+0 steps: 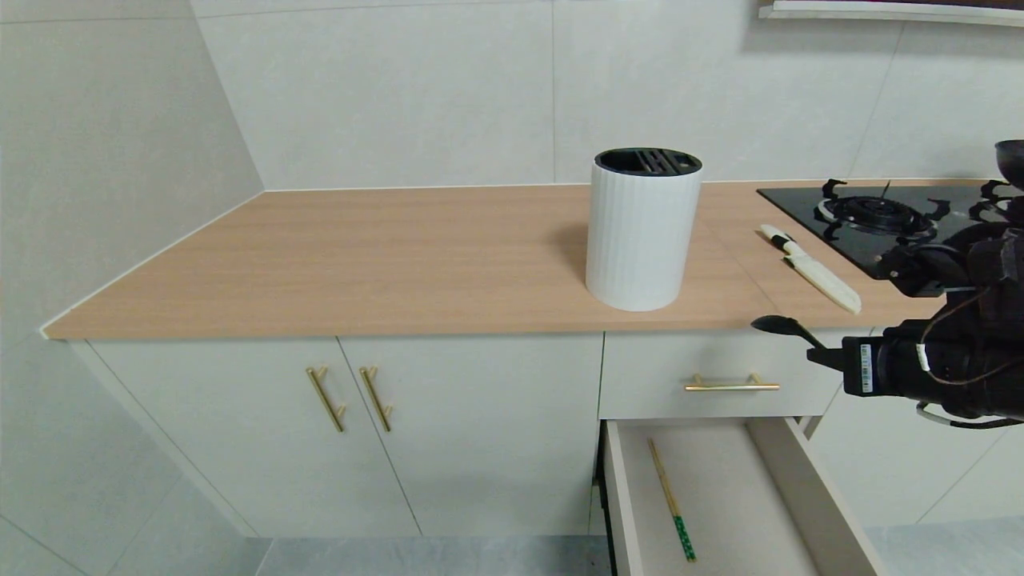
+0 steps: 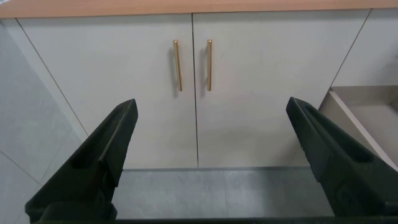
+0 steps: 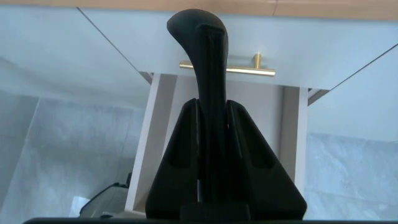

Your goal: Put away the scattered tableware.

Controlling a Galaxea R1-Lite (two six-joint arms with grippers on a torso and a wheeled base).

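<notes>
My right gripper is shut on a black spoon, held level in front of the counter's edge and above the open drawer. In the right wrist view the spoon sticks out between the fingers over the drawer. One wooden chopstick with a green tip lies in the drawer. A white-handled knife rests on the counter beside the stove. A white ribbed holder with a black slotted top stands upright on the counter. My left gripper is open, low before the cabinet doors.
A black gas stove occupies the counter's right end. A shut drawer with a gold handle sits above the open one. Two cabinet doors with gold handles are shut. The wooden counter is bare left of the holder.
</notes>
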